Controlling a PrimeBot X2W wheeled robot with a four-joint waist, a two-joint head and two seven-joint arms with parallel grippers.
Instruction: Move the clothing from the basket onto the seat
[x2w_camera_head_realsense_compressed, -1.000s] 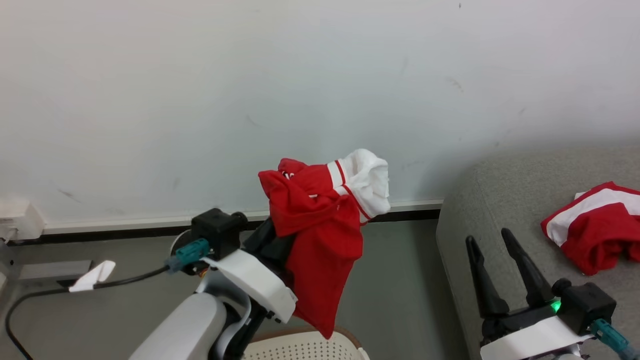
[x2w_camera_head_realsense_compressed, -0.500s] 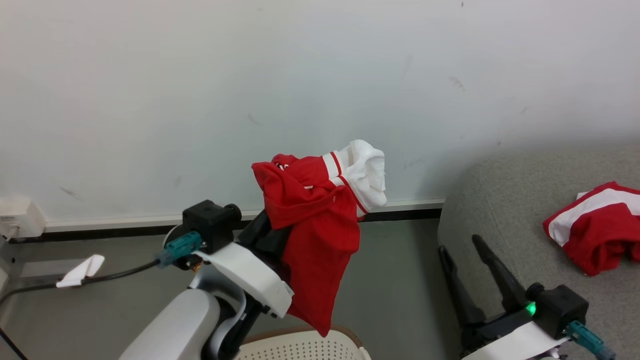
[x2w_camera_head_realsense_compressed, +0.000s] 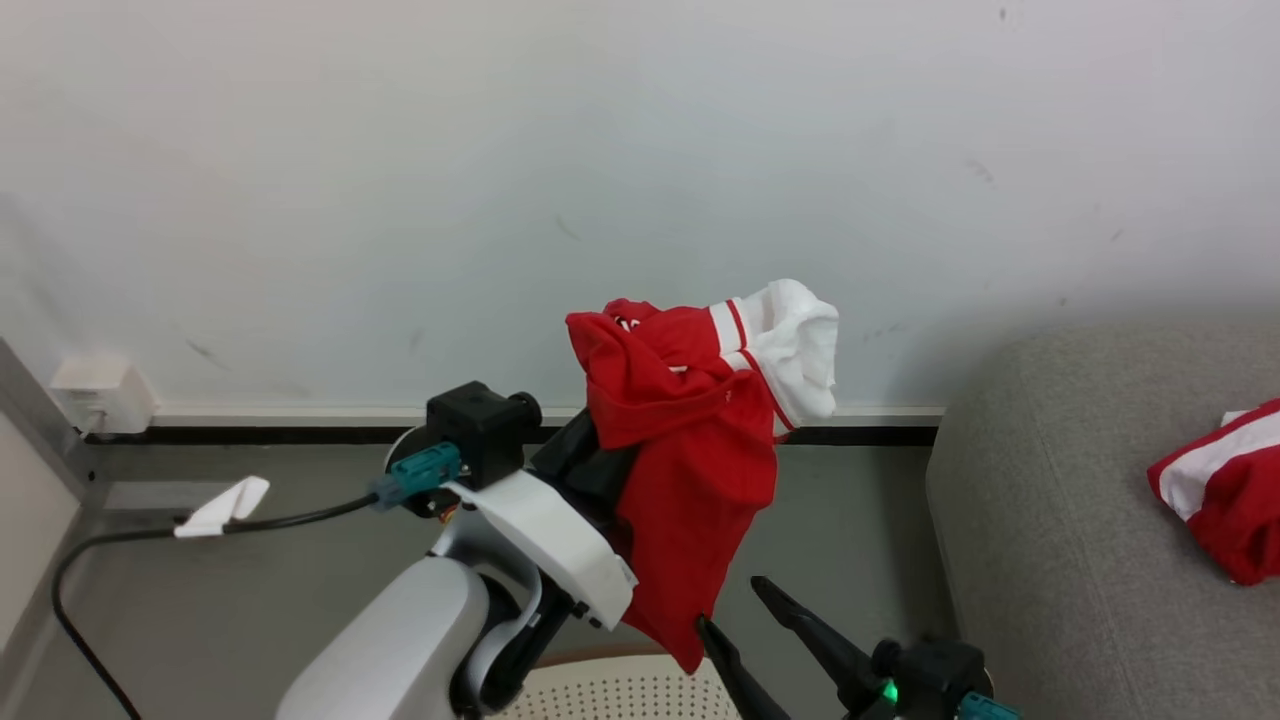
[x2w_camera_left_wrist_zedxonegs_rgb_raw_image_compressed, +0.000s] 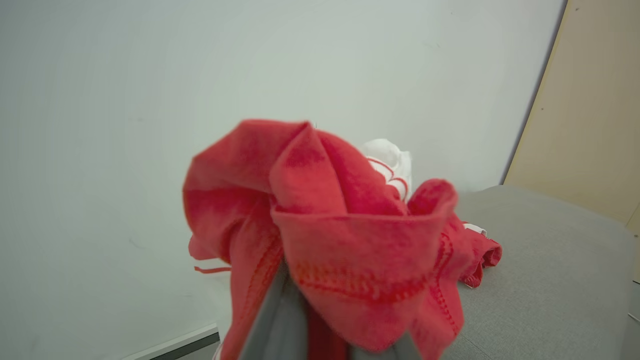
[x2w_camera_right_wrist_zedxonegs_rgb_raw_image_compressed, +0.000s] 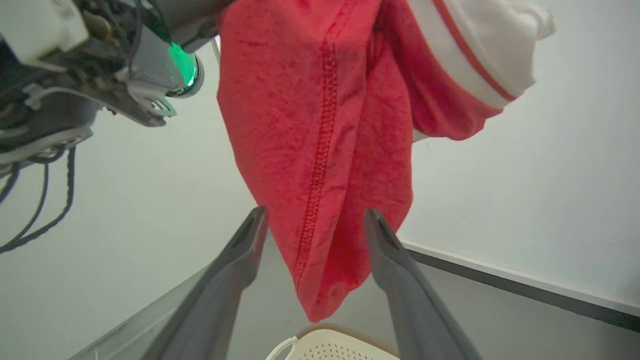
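White wall (x2w_camera_head_realsense_compressed: 400, 150) behind. Carry step: left gripper (x2w_camera_head_realsense_compressed: 590, 465) clamped on red garment (x2w_camera_head_realsense_compressed: 690, 450) above basket (x2w_camera_head_realsense_compressed: 620, 695), right gripper (x2w_camera_head_realsense_compressed: 728, 603) spread wide at its hem. Next: close right gripper on hem.

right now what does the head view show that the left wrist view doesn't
Head view, not the left wrist view: the basket rim under the red garment, the open right gripper near the garment's lowest tip, a black cable and a wall box. Left wrist view, not the head view: the left gripper from behind, its fingers shut into the folds, and a beige panel past the sofa. Both: the red garment with its white band, the grey sofa and the white wall.
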